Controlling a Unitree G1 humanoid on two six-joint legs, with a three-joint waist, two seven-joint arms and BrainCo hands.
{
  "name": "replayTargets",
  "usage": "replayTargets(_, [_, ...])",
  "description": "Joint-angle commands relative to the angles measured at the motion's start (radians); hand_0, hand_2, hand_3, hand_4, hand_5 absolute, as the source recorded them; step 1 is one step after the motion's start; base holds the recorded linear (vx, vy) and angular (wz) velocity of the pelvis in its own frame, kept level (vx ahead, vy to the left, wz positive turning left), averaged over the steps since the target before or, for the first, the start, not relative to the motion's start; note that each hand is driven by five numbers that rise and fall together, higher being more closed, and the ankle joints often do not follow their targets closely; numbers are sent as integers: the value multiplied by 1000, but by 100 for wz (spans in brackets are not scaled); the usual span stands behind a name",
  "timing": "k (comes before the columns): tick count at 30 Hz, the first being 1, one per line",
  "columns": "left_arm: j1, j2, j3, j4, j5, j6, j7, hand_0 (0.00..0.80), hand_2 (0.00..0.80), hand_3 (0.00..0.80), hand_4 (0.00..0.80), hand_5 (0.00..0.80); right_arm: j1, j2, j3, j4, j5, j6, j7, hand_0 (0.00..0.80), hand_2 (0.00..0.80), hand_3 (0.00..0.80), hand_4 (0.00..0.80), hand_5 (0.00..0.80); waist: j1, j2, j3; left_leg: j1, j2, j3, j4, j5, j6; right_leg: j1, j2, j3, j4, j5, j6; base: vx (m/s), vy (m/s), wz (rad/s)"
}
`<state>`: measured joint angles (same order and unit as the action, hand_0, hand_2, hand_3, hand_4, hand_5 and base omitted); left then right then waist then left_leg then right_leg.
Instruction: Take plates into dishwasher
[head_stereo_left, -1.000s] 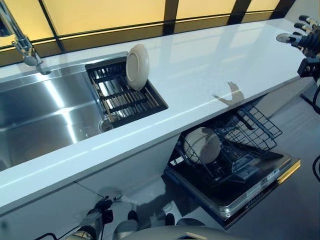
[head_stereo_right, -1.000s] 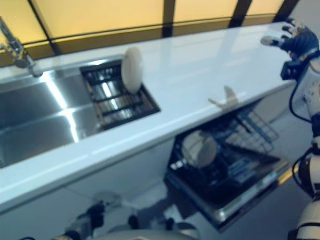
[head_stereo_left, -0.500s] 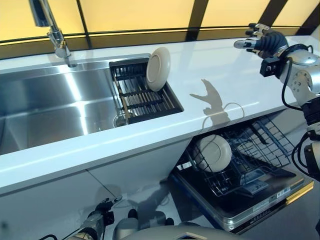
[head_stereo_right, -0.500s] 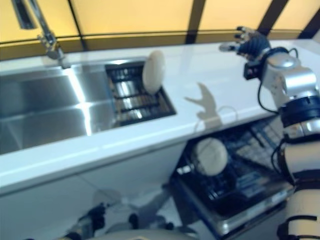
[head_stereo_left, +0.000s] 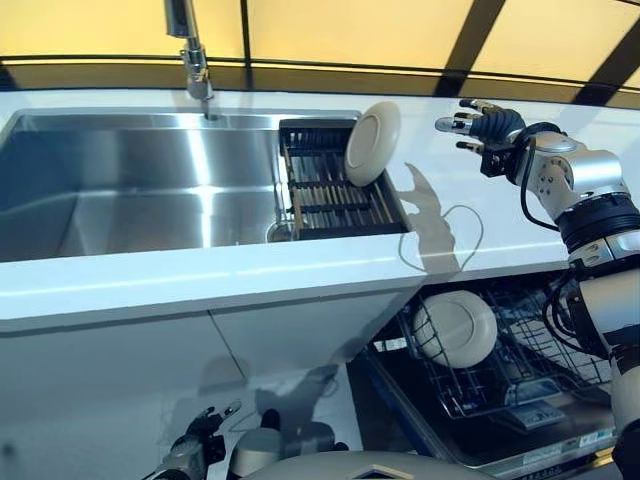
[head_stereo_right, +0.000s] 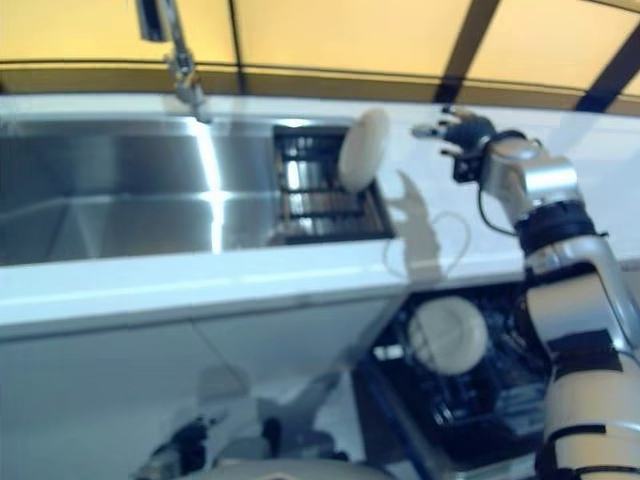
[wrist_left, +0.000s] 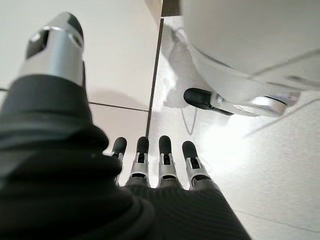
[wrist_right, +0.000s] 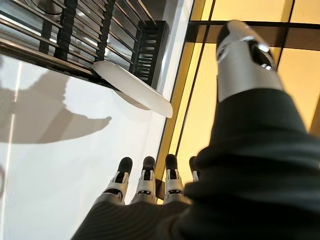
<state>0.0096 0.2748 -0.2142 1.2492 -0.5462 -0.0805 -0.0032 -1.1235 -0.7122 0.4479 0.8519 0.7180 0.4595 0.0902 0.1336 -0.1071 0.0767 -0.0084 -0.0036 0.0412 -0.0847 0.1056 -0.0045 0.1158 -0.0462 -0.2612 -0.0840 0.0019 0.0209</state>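
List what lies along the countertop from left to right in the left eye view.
Sink basin → faucet → drying rack → plate standing in the rack → right robot hand, open above the counter.

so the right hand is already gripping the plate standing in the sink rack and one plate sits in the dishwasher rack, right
Not gripping: the right hand hovers open beside the plate in the sink rack, not touching it, as the left eye view shows. One plate does sit in the dishwasher rack.
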Motion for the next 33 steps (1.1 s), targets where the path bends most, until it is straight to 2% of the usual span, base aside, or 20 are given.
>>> replayTargets(1, [-46,13,-54,25,-32,-48,-17,0,0,0,0,0,-202,-44,54,78,42,-26,-38,0,0,0,0,0,35,-25,46,36,43,-22,-3,-65,-55,-42,-117,4,-3,102,97,-18,-2,20])
replayTargets(11, [-44,23,-75,20,-47,-85,-37,0,0,0,0,0,-277,-70,67,160,133,-36,-50,0,0,0,0,0,48,-17,91,0,42,-43,-3,-49,-57,-72,-120,-11,1,113,100,-41,-4,10])
replayTargets(16, [-38,24,-82,15,-48,-85,-37,0,0,0,0,0,-287,-71,53,167,166,-22,-31,0,0,0,0,0,48,-14,94,-1,42,-45,-3,-48,-57,-74,-120,-13,1,113,99,0,0,0])
replayTargets(26, [-33,19,-94,6,-64,-102,-37,0,0,0,0,0,-299,-44,49,148,201,-44,-68,0,0,0,0,0,55,3,123,-18,40,-55,-3,-38,-58,-87,-127,-17,3,117,100,0,0,0])
replayTargets(33, [-37,24,-89,6,-67,-100,-32,0,0,0,0,0,-312,-35,58,138,201,-40,-68,0,0,0,0,0,57,1,122,-14,39,-59,-3,-39,-58,-84,-131,-22,6,116,102,-2,2,4])
